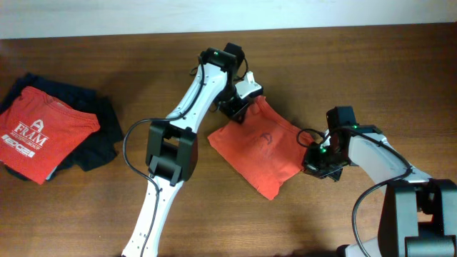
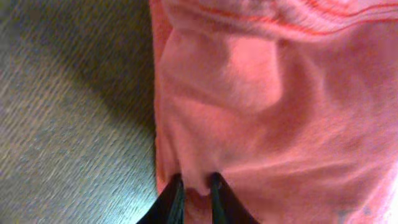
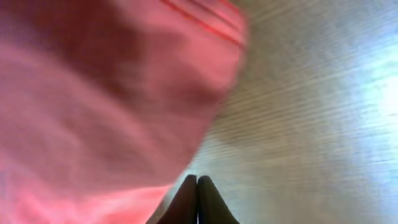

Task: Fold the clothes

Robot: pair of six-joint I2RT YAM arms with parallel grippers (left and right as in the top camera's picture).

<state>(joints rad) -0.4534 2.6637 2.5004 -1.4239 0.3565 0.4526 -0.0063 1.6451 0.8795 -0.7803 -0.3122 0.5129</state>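
The orange-red T-shirt (image 1: 260, 146) lies folded into a compact tilted rectangle at the middle of the table, with a faint mark on its top side. My left gripper (image 1: 239, 107) is at its far left corner. In the left wrist view its fingers (image 2: 196, 190) are slightly apart over the orange fabric (image 2: 261, 106). My right gripper (image 1: 315, 160) is at the shirt's right edge. In the right wrist view its fingers (image 3: 197, 185) are pressed together with nothing between them, just beside the shirt's edge (image 3: 93, 93) over bare wood.
A folded red shirt with a white "FRAM" logo (image 1: 39, 132) lies at the far left on a dark navy-black garment (image 1: 100, 135). The wooden table (image 1: 357, 64) has its back edge along the top of the overhead view.
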